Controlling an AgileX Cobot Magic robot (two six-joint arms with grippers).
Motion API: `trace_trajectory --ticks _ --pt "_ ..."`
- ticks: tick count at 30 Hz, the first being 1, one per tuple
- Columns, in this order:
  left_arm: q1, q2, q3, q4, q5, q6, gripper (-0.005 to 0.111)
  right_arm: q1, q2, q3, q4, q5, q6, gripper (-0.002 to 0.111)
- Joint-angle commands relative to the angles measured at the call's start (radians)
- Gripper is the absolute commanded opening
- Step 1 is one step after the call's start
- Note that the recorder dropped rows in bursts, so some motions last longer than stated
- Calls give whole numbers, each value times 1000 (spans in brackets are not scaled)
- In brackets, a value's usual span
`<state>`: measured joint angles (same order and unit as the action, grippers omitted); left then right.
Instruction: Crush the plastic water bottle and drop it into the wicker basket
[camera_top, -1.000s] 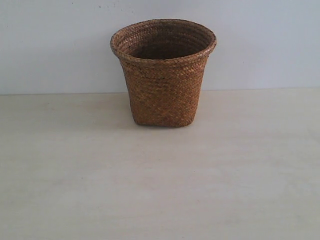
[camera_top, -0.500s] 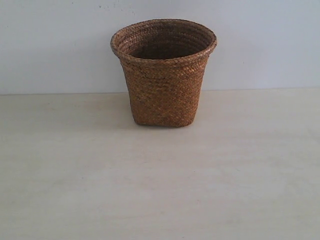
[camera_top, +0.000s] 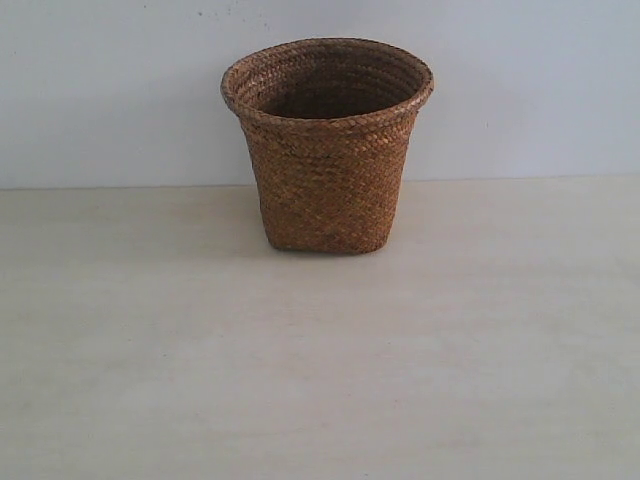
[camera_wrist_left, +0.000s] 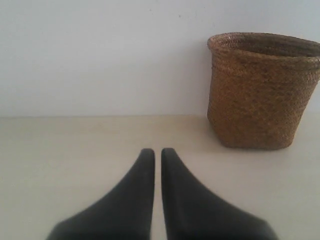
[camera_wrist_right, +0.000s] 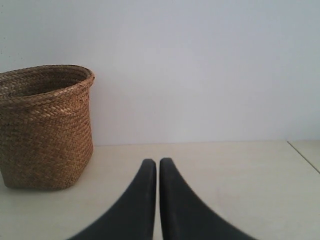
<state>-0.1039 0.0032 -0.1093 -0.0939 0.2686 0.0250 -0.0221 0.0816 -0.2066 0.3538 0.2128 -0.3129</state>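
Left gripper: the two dark fingers are drawn together, only a thin slit between the tips, and nothing is held. It sits well above the pale table.

Right gripper: same posture, fingers all but touching, empty.

Wicker basket: upright on the table with its mouth open. It is well ahead of the left gripper's fingertips, off toward the right arm's side. From the right gripper it is likewise ahead, off toward the left arm's side. It touches neither gripper.

Plastic water bottle: not seen in any view. It is not between either pair of fingers or on the visible table. The inside of the basket is too dark to tell.

Handling, as a judgement only: such a bottle is likely light, thin-walled, springy and a little slick. It would be best taken across the mid-body, where the wall gives most, not at the stiff neck. Expect it to spring back or squirt sideways when pinched.
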Motion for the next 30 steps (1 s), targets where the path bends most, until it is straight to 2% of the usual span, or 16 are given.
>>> trace_trajectory --ticks 1,5,9,30 --pt "4 -3 43 -29 -14 12 4 -7 -10 1 -2 -6 -1 0" --pt "4 -3 109 27 -21 8 4 -7 -10 1 -2 -6 -1 0" --pt "4 -3 109 65 -6 -83 4 -7 -10 1 -2 -6 -1 0" --pt "4 -3 109 65 8 -9 4 -7 -10 1 9 -6 -1 0"
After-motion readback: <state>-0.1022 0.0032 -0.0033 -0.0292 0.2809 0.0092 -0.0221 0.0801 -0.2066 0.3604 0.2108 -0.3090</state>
